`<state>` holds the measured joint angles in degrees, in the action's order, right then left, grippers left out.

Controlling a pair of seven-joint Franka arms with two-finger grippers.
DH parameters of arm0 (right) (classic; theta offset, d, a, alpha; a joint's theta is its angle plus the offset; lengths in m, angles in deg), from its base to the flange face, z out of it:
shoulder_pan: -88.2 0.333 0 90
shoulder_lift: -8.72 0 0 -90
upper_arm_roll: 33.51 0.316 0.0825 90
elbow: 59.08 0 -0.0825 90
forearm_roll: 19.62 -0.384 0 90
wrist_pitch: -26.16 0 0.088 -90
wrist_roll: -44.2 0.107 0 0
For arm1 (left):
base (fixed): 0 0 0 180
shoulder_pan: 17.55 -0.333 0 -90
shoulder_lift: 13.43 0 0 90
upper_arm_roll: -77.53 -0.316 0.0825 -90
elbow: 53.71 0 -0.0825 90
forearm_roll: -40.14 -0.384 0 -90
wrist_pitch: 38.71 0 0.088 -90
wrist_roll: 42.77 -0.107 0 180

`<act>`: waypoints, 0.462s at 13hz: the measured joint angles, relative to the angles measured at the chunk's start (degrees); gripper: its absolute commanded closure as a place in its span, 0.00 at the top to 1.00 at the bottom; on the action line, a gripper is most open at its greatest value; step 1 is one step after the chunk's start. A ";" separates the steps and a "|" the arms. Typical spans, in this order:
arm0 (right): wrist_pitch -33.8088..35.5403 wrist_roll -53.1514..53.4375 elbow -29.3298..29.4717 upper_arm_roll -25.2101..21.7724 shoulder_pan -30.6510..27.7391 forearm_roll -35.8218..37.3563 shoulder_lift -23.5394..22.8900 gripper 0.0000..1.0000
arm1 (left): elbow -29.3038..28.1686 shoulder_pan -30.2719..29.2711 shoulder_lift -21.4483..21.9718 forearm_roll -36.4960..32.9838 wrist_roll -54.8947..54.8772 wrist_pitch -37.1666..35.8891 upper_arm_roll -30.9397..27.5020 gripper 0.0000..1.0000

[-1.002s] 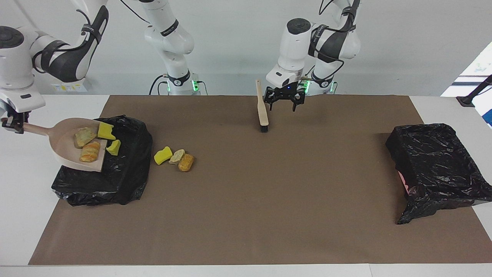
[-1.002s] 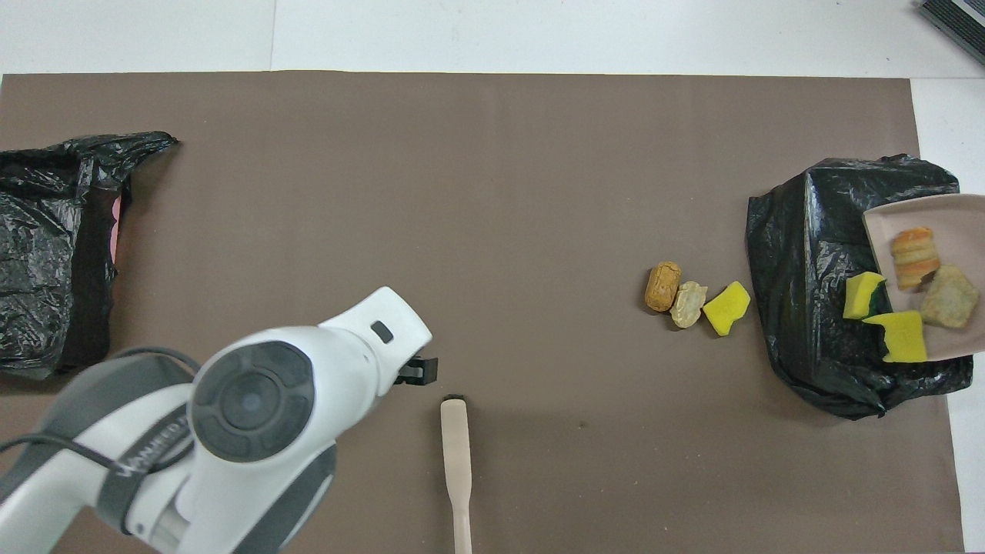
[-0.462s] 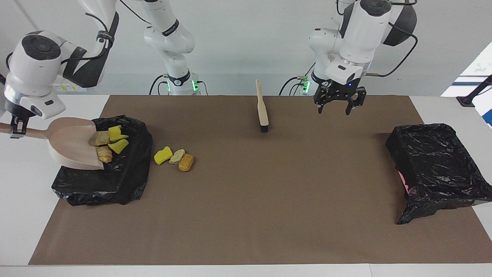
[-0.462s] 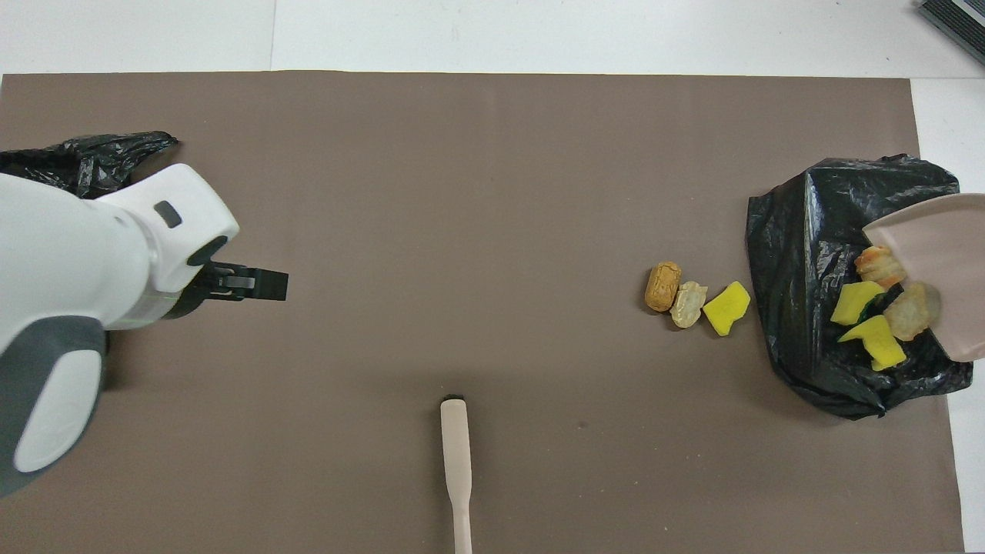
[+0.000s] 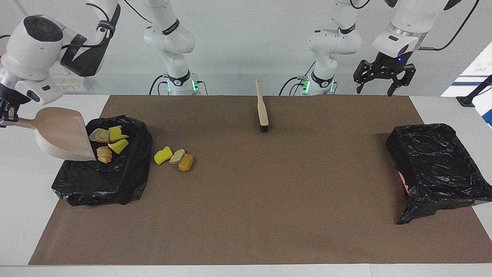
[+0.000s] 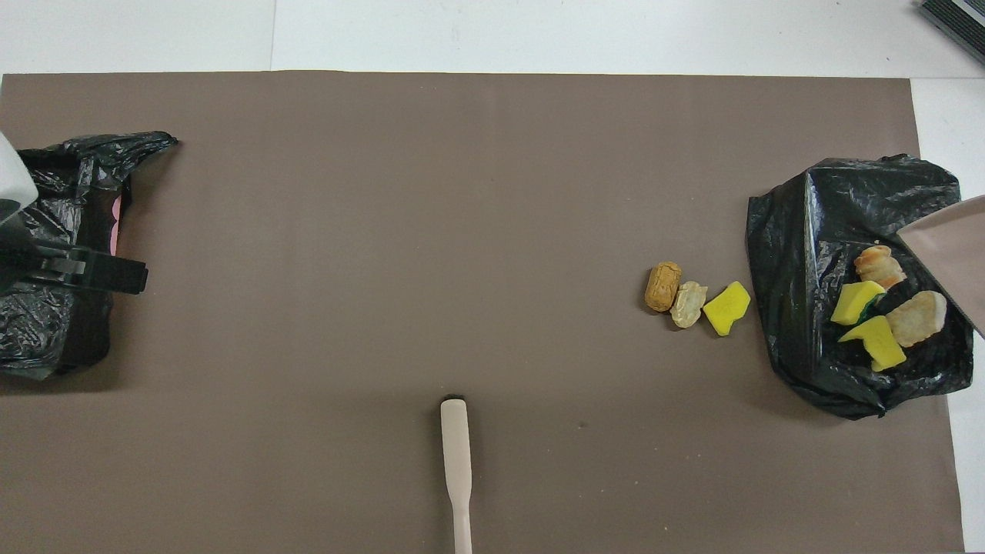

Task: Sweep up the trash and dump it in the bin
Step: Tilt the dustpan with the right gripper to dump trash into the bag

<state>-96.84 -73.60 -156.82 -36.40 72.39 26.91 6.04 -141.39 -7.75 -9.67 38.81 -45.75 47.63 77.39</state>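
Dustpan handle gripped in the right claw (image 5: pixel 8 115), at the right arm's end of the desk. The dustpan (image 5: pixel 61 134) is tipped steeply over the bin (image 5: pixel 127 181) lined with black bag; a second ago it lay flatter with four pieces of trash on it, and now it is bare. Those four pieces of dumped trash (image 5: pixel 108 142), two yellow sponge chunks, a pale lump and an orange-brown piece, lie inside the bin beside the pan's lip.

Three pieces of loose trash (image 5: pixel 175 157), one yellow, one pale, one brown, sit touching each other on the brown mat (image 5: pixel 246 200) just beside the bin, unmoved.

The left claw (image 5: pixel 383 75) hangs open and empty, high over the mat's corner near the second bin (image 5: pixel 438 169) at the left arm's end. A second ago it hovered just beside the brush (image 5: pixel 262 109), which lies unmoved at the mat's middle, near the robots.
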 measured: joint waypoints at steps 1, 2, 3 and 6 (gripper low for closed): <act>1.72 -0.51 0.08 0.05 0.14 0.00 1.21 0.00 | 2.28 -0.68 -1.77 0.24 -0.06 -1.16 0.39 1.00; 4.52 -0.61 0.26 0.09 0.68 -0.01 2.64 0.00 | 3.95 -1.39 -3.32 0.81 -0.06 -1.85 0.71 1.00; 7.61 -0.61 0.50 0.38 1.32 -0.39 4.04 0.00 | 4.91 -2.03 -4.24 1.39 -0.06 -1.98 0.82 1.00; 16.77 4.94 0.89 2.99 2.41 -6.87 6.47 0.00 | 5.69 -3.02 -4.35 2.34 -0.13 -2.15 0.86 1.00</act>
<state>-80.07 -68.66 -155.93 -33.41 74.81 20.04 12.52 -135.70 -10.78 -14.02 41.15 -45.88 45.48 78.24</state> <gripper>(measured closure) 0.670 0.000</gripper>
